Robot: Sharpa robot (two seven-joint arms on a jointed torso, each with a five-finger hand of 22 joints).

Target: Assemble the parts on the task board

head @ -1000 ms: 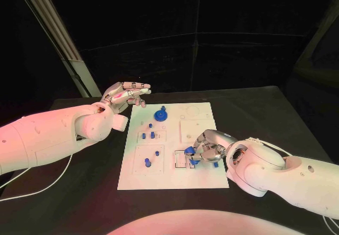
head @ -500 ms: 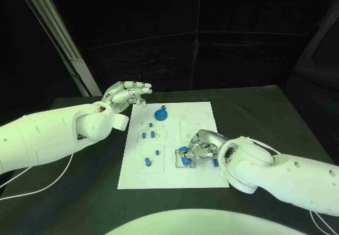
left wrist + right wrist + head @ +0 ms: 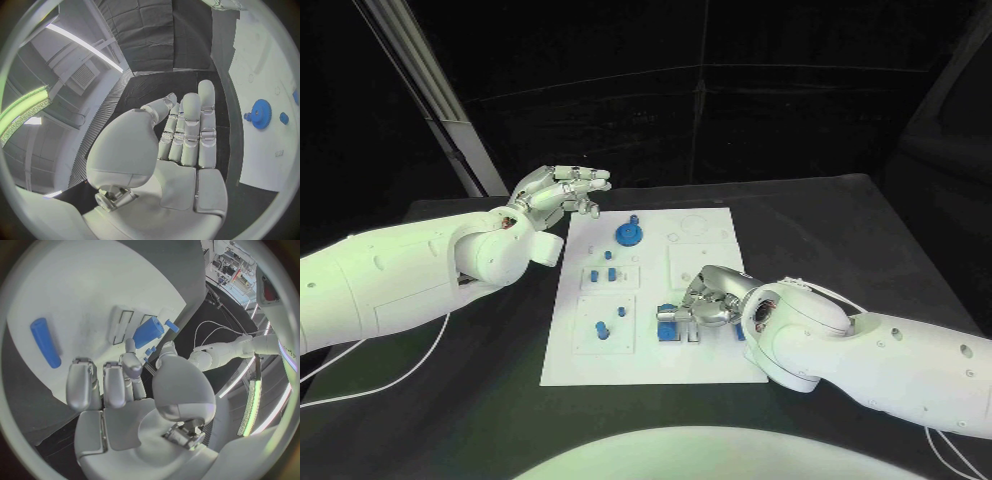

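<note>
Now we are seeing the board (image 3: pixel 708 365) lying in the middle of the black table (image 3: pixel 862 230). Our right hand (image 3: pixel 708 301) is resting over the near right part of the board, fingers curled downward. A blue block (image 3: pixel 669 312) is sitting on the board by a small recess, and this hand is not holding it; in the right wrist view the block (image 3: pixel 148 332) is standing beside the fingertips (image 3: pixel 129 347). A long blue peg (image 3: pixel 46 342) is lying flat on the board, apart from the hand.

Our left hand (image 3: pixel 560 195) is hovering beyond the far left corner of the board, holding nothing, with fingers (image 3: pixel 190 131) held straight and close together. A blue gear (image 3: pixel 629 235) is sitting on the far part of the board, near this hand. Several small blue parts (image 3: pixel 600 274) are standing on the left side, and another pair (image 3: pixel 602 330) is nearer to us.
</note>
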